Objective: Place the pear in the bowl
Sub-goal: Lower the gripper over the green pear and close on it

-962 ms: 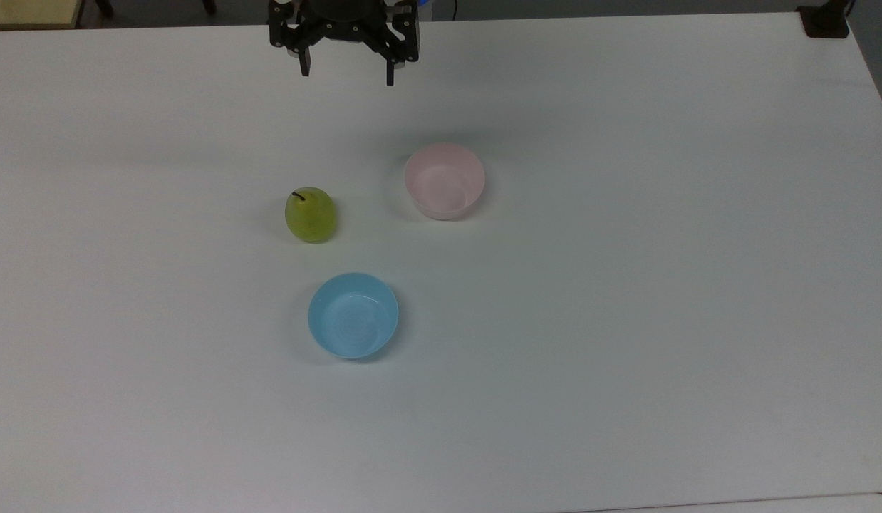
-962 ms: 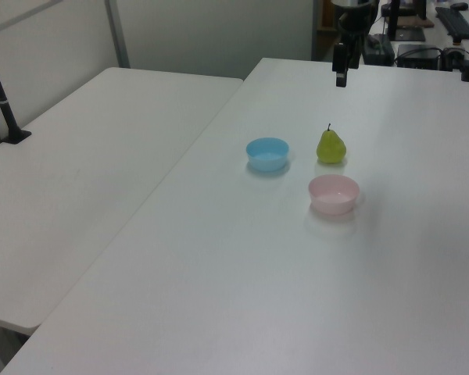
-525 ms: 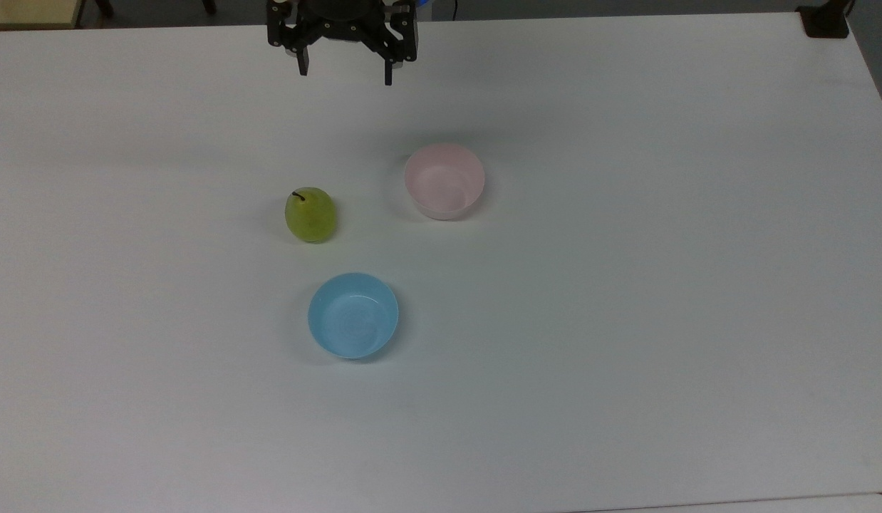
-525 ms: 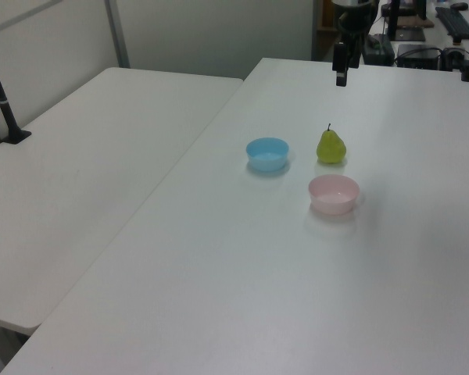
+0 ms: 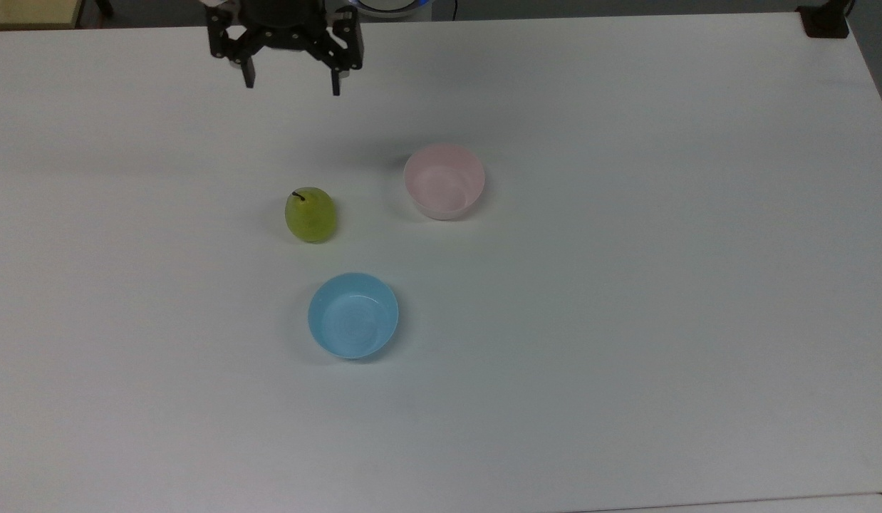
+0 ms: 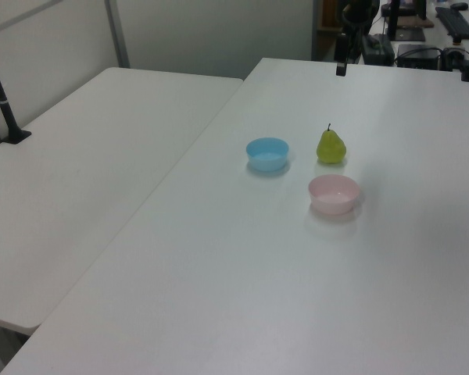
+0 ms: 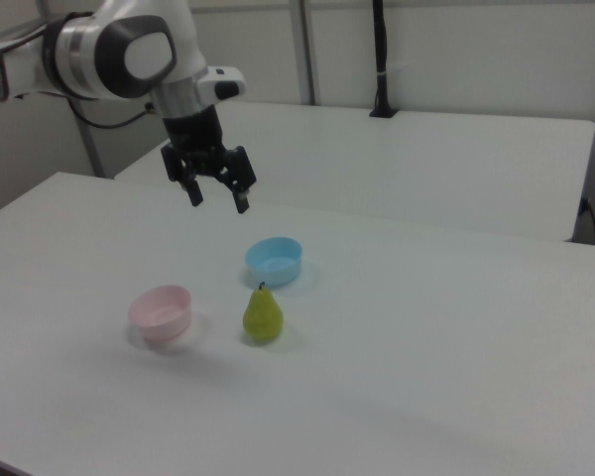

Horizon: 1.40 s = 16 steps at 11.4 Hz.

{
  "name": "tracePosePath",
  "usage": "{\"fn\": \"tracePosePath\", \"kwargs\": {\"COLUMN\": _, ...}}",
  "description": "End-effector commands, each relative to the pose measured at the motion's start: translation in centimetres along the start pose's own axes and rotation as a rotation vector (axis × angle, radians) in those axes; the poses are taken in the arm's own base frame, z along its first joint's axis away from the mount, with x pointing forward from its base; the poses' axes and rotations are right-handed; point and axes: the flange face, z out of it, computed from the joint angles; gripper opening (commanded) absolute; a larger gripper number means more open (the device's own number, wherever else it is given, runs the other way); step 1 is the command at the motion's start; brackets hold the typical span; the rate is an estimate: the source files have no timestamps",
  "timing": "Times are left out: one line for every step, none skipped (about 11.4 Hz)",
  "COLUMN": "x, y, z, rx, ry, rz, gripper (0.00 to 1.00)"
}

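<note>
Illumination is even, diffuse and bright. The white counter point(image 5: 626, 285) shows no glare; the top view has a cool tint. Shadows beneath the pear point(image 5: 310, 214) are faint and soft-edged.

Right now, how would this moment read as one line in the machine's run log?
phase: approach | end effector: open, high above table, carrying nothing | pear: upright on table | pink bowl: empty | blue bowl: empty
</note>
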Motion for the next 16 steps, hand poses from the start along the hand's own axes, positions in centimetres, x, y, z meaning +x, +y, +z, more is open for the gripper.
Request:
{"fn": "tracePosePath", "kwargs": {"x": 0.7, "y": 1.4, "z": 2.9, "rx": 0.011, "ry": -0.019, "rz": -0.078, "gripper": 1.00}}
{"fn": "tracePosePath", "kwargs": {"x": 1.1, "y": 1.6, "z": 4.3, "rx": 0.013, "ry": -0.038, "rz": -0.103, "gripper": 1.00}}
{"fn": "tracePosePath", "kwargs": {"x": 1.7, "y": 1.7, "z": 5.8, "rx": 0.013, "ry": -0.041, "rz": -0.113, "gripper": 1.00}}
{"fn": "tracePosePath", "kwargs": {"x": 2.1, "y": 1.5, "z": 8.0, "rx": 0.014, "ry": -0.061, "rz": -0.128, "gripper": 1.00}}
{"fn": "tracePosePath", "kwargs": {"x": 2.2, "y": 1.3, "z": 10.0, "rx": 0.015, "ry": -0.073, "rz": -0.144, "gripper": 1.00}}
{"fn": "tracePosePath", "kwargs": {"x": 2.2, "y": 1.0, "z": 11.5, "rx": 0.015, "ry": -0.079, "rz": -0.151, "gripper": 1.00}}
{"fn": "tracePosePath", "kwargs": {"x": 2.3, "y": 0.7, "z": 12.9, "rx": 0.016, "ry": -0.091, "rz": -0.156, "gripper": 1.00}}
{"fn": "tracePosePath", "kwargs": {"x": 2.7, "y": 0.6, "z": 14.3, "rx": 0.015, "ry": -0.099, "rz": -0.159, "gripper": 1.00}}
{"fn": "tracePosePath", "kwargs": {"x": 3.0, "y": 0.5, "z": 15.9, "rx": 0.015, "ry": -0.100, "rz": -0.161, "gripper": 1.00}}
{"fn": "tracePosePath", "kwargs": {"x": 3.4, "y": 0.0, "z": 17.7, "rx": 0.012, "ry": -0.114, "rz": -0.172, "gripper": 1.00}}
{"fn": "tracePosePath", "kwargs": {"x": 3.7, "y": -0.5, "z": 19.5, "rx": 0.012, "ry": -0.124, "rz": -0.182, "gripper": 1.00}}
{"fn": "tracePosePath", "kwargs": {"x": 3.9, "y": -0.7, "z": 20.6, "rx": 0.010, "ry": -0.124, "rz": -0.186, "gripper": 1.00}}
{"fn": "tracePosePath", "kwargs": {"x": 4.0, "y": -0.9, "z": 21.5, "rx": 0.011, "ry": -0.126, "rz": -0.187, "gripper": 1.00}}
{"fn": "tracePosePath", "kwargs": {"x": 4.1, "y": -1.2, "z": 22.2, "rx": 0.004, "ry": -0.129, "rz": -0.197, "gripper": 0.95}}
{"fn": "tracePosePath", "kwargs": {"x": 4.1, "y": -1.7, "z": 22.7, "rx": -0.005, "ry": -0.136, "rz": -0.212, "gripper": 0.84}}
{"fn": "tracePosePath", "kwargs": {"x": 4.1, "y": -1.6, "z": 22.7, "rx": -0.013, "ry": -0.136, "rz": -0.217, "gripper": 0.69}}
